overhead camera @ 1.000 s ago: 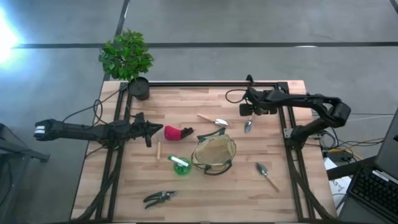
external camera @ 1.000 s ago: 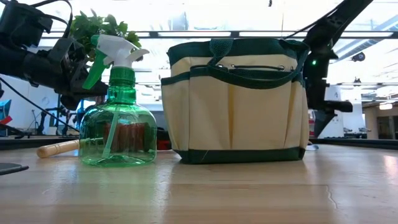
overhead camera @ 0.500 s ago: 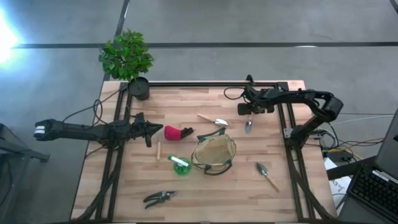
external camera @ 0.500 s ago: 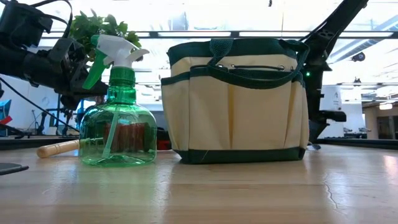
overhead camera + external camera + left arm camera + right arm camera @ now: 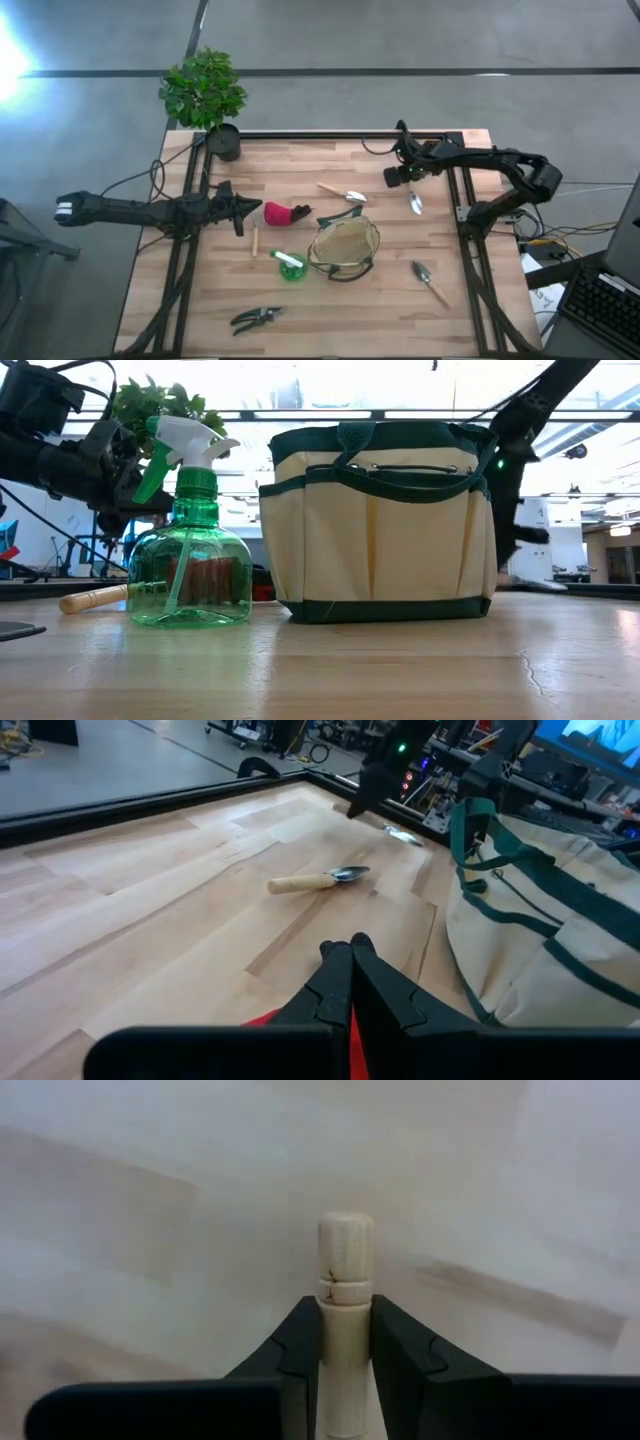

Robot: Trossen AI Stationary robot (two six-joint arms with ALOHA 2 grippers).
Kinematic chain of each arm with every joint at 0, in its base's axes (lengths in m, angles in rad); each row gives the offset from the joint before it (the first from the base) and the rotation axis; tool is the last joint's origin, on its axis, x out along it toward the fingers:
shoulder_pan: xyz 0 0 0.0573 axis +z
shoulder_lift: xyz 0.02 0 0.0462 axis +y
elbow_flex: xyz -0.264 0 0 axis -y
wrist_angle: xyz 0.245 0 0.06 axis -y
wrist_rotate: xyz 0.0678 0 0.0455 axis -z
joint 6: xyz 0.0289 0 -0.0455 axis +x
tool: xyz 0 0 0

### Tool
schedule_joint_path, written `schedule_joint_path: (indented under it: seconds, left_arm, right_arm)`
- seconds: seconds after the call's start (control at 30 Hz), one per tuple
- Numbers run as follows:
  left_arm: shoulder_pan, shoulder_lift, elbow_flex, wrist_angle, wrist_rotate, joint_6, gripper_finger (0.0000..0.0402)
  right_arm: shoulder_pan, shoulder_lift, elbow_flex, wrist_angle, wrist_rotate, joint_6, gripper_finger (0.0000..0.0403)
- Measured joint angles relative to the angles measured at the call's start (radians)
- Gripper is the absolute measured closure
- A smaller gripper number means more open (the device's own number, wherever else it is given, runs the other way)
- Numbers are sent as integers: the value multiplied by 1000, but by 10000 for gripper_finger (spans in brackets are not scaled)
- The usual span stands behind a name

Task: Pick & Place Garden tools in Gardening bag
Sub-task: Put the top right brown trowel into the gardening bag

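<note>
Two right claw (image 5: 345, 1342) fingers clamp a trowel handle (image 5: 345, 1270).

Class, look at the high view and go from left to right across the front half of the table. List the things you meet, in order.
Pruning shears → green spray bottle → gardening bag → trowel.
</note>
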Motion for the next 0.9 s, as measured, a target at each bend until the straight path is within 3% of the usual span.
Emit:
schedule_joint_path:
  seconds: [0.27, 0.47, 0.63, 0.9]
  left_arm:
    - [0, 0, 0, 0, -1, 7, 387]
    - [0, 0, 0, 0, -9, 3, 387]
    - [0, 0, 0, 0, -60, 3, 387]
    - [0, 0, 0, 0, -77, 1, 387]
  right_arm:
    - [58, -222, 126, 3, -163, -221, 352]
    - [192, -336, 249, 59, -215, -310, 352]
    - [371, -357, 295, 223, -297, -368, 352]
    - [602, -265, 305, 382, -302, -490, 352]
